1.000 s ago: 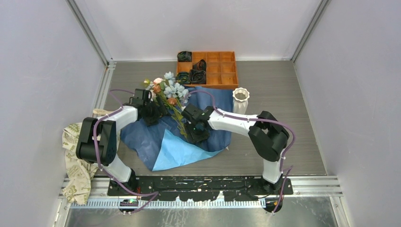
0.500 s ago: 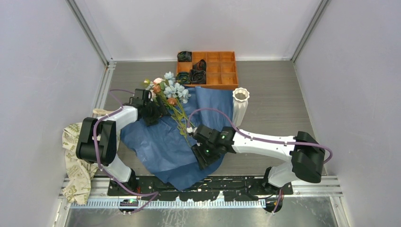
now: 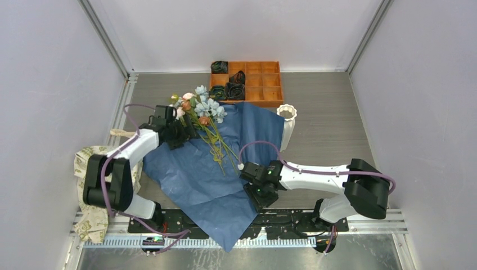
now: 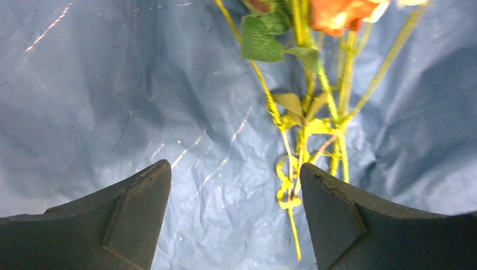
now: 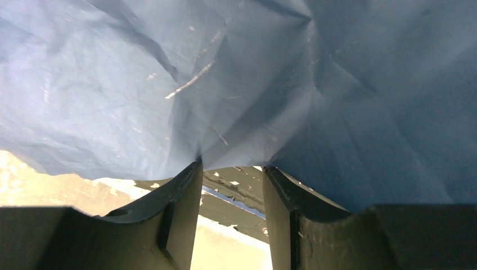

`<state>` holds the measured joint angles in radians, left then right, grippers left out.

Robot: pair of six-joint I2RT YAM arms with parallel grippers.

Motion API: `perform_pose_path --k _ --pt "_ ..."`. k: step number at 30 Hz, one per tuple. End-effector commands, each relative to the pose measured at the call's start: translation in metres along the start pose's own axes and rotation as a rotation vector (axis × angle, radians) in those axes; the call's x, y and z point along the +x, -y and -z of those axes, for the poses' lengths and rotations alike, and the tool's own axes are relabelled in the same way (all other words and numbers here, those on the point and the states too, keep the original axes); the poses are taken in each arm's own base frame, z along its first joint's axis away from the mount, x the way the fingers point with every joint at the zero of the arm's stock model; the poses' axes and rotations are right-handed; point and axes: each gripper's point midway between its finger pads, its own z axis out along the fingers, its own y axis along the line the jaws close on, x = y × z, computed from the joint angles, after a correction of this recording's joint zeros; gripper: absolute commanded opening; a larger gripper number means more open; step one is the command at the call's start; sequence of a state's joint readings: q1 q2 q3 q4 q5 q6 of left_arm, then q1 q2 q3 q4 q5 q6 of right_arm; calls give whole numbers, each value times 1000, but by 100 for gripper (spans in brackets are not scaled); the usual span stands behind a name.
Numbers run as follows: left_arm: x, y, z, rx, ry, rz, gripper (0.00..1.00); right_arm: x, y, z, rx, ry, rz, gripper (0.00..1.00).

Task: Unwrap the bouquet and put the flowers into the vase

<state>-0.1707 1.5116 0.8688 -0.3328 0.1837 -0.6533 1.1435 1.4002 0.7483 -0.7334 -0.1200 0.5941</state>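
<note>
The bouquet is unwrapped: its blue wrapping paper (image 3: pixel 197 180) lies spread flat, reaching over the table's near rail. The flowers (image 3: pixel 200 107) rest on it, stems (image 4: pixel 306 107) pointing near-right and tied by a yellow string (image 4: pixel 288 194). My left gripper (image 3: pixel 181 135) (image 4: pixel 235 169) is open at the stems, touching nothing. My right gripper (image 3: pixel 257 198) (image 5: pixel 232 164) stands at the paper's near-right edge, jaws half apart. The paper (image 5: pixel 236 84) bunches against its fingertips, with none in the gap. The white ribbed vase (image 3: pixel 286 116) stands upright at the paper's far-right corner.
An orange compartment tray (image 3: pixel 263 85) with dark rolled items sits at the back. A cream floral cloth bag (image 3: pixel 90 194) hangs off the table's left near corner. Side walls close in left and right. The black base rail (image 3: pixel 292 216) runs along the near edge.
My right arm swung from the middle of the paper toward the near edge, and the paper unfolded and slid with it over the rail. The left arm shifted slightly left.
</note>
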Motion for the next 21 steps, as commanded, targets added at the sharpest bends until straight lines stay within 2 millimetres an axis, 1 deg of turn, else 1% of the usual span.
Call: perform_pose_path --k 1,3,5,8,9,11,14,16,17,20,21 --pt "-24 31 52 84 112 -57 85 -45 -16 45 9 176 22 49" --pt "-33 44 77 118 153 -73 85 -62 -16 68 47 244 32 49" --pt "-40 56 108 156 206 -90 86 -79 -20 93 62 319 39 49" --pt "-46 69 148 203 277 -107 87 -108 -30 130 65 442 51 49" --pt "-47 73 161 218 303 -112 87 -119 -34 140 70 480 56 49" --pt "-49 78 185 243 356 -115 88 -141 -40 154 82 541 69 49" --pt "-51 80 221 255 433 -124 88 -175 -49 159 116 584 77 49" --pt "-52 78 243 249 485 -131 88 -198 -51 157 156 592 86 48" --pt "-52 76 254 244 513 -136 89 -211 -51 150 181 585 94 48" --pt "-51 70 277 223 576 -150 92 -246 -51 139 197 572 89 48" --pt "-50 67 282 215 591 -151 92 -260 -53 141 181 577 83 48"
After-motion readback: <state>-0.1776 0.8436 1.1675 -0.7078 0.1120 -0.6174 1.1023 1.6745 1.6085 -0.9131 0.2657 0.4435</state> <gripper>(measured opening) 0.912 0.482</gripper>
